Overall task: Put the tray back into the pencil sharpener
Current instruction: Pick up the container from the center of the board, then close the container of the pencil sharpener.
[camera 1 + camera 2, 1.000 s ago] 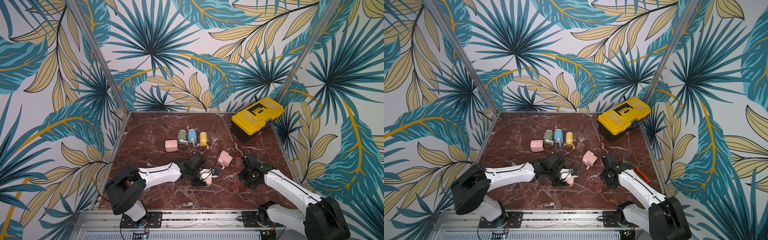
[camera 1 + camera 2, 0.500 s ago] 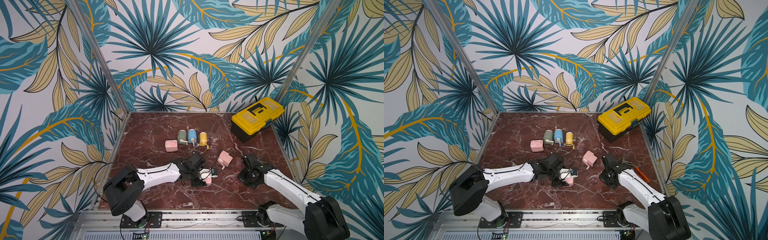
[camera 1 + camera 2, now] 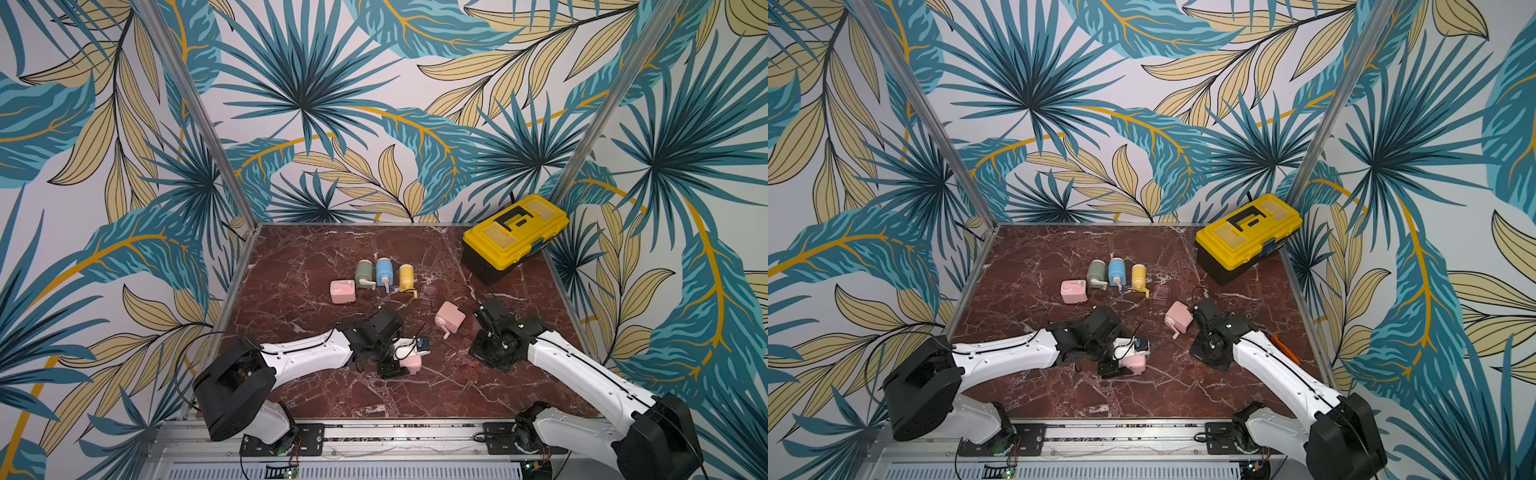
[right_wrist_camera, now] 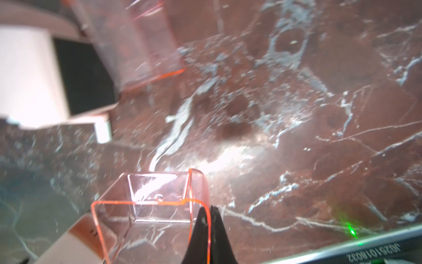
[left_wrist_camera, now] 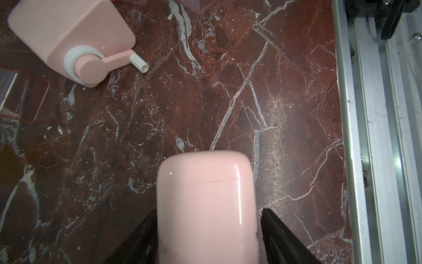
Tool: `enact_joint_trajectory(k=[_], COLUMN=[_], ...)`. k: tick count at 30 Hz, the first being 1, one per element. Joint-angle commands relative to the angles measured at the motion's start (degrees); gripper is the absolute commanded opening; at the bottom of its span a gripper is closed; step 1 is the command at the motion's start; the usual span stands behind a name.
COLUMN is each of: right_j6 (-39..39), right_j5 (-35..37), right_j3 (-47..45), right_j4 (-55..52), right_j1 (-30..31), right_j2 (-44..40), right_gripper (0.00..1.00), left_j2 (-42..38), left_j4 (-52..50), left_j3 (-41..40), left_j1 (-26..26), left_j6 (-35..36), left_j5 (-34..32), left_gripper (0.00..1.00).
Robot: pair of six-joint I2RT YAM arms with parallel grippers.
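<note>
A red-brown marble table point(image 3: 299, 390), veined in white, is seen in both top views. A yellow plastic toolbox point(image 3: 515, 232) with a black base is set at its far right corner.

Six crank-handled pencil sharpeners are counted. Three are boxy and pink. Three are rounded and lined up side by side: a green sharpener point(image 3: 365, 272), a blue sharpener point(image 3: 384, 270) and a yellow sharpener point(image 3: 406, 274). The glossy pink sharpener point(image 5: 205, 194) is straddled by the left gripper point(image 5: 207, 211), whose jaws are held apart, with a thin gap seen at one finger. A second pink sharpener point(image 3: 449, 316) is tipped over mid-table, and a third pink sharpener point(image 3: 343, 291) is placed beside the green one.

The tray point(image 4: 150, 205) is a small open-topped box of clear thin plastic, with rounded corners and orange-pink edges. It is found at the near right of the table. It is pinched by one wall in the right gripper point(image 4: 209, 212), whose jaws are pressed together on that wall. A blurred second tray point(image 4: 137, 45) is seen beyond it, so at least two are counted.
</note>
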Motion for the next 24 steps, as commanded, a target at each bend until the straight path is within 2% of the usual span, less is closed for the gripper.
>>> enact_joint_trajectory(k=[1, 6, 17, 24], right_j6=[-1.06, -5.75, -10.87, -12.96], right_j5=[1.85, -0.58, -4.88, -6.67], right_j3=[1.56, 2.71, 5.57, 6.90], right_j4=[-4.40, -2.21, 3.27, 7.25], right_j1=[4.46, 7.04, 11.12, 12.76], right_j2=[3.29, 9.15, 18.11, 21.45], right_gripper=[0.00, 0.00, 0.02, 0.04], left_j2=[-0.59, -0.12, 1.14, 1.54], left_j4=[0.95, 0.88, 0.90, 0.88], left_j3=[-0.35, -0.16, 0.44, 0.55], left_j1=[0.29, 0.29, 0.16, 0.20], left_j6=[0.32, 1.51, 4.16, 5.24], left_j5=[1.33, 1.95, 2.45, 2.99], left_gripper=[0.70, 0.61, 0.62, 0.58])
